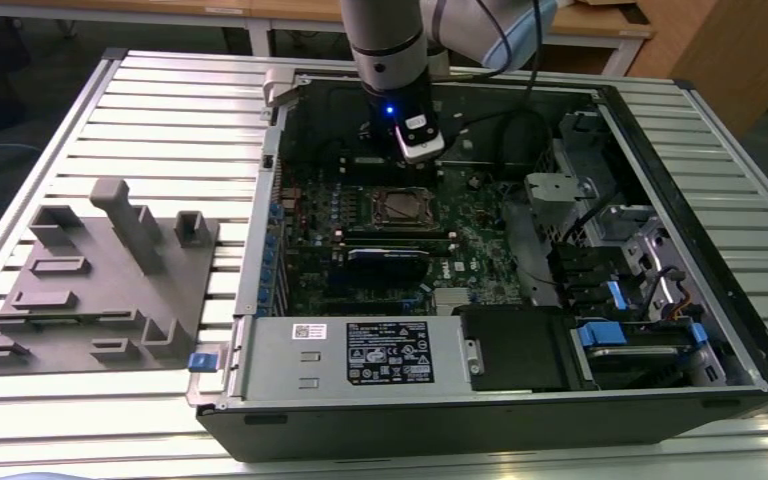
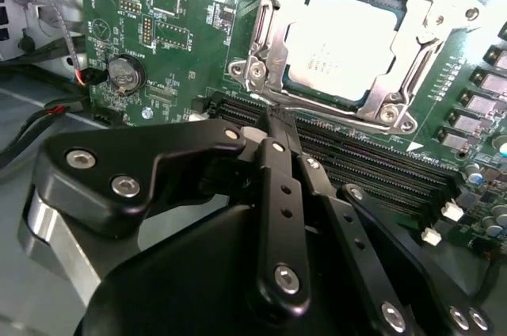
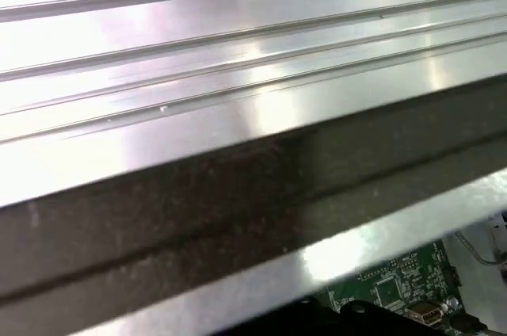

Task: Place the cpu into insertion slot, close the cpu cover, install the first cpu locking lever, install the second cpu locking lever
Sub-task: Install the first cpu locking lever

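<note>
Open PC case [image 1: 704, 330] on a slatted table [image 1: 157, 110]. Arm hangs over the motherboard [image 1: 491, 262], gripper [image 1: 418, 150] at upper centre of the exterior view, just above the socket. In the second wrist view the gripper [image 2: 279, 126] has its black fingers [image 2: 277, 163] pressed together, holding nothing. Cpu [image 2: 344, 43] sits in the socket, upper right — cover [image 2: 269, 35] down around it. RAM slots [image 2: 372, 163] lie between fingertips and socket; coin battery [image 2: 124, 73] at left. Grey fixture [image 1: 104, 290] left of the case in the exterior view.
</note>
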Action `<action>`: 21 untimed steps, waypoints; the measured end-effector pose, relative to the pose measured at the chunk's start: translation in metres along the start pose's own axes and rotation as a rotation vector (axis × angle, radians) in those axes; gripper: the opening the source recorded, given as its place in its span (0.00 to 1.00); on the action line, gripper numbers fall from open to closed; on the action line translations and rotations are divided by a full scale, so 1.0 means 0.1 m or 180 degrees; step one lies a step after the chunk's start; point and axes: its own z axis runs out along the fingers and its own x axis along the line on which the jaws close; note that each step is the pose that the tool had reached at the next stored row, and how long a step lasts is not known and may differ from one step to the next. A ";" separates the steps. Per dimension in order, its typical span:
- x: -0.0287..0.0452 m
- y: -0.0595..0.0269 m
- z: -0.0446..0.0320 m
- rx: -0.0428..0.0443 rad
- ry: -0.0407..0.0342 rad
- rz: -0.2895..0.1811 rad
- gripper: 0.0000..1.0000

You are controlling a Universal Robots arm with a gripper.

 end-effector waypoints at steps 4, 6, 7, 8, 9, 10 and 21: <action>-0.001 0.000 0.000 0.0002 0.0009 0.0000 0.11; -0.004 0.000 0.006 0.0027 0.0081 0.0007 0.11; -0.005 0.001 0.009 0.0041 0.0129 0.0010 0.11; -0.007 0.001 0.013 0.0058 0.0179 0.0015 0.11; -0.009 0.001 0.016 0.0075 0.0231 0.0020 0.11; -0.011 0.002 0.019 0.0094 0.0291 0.0025 0.11; -0.022 0.004 0.032 0.0199 0.0602 0.0050 0.11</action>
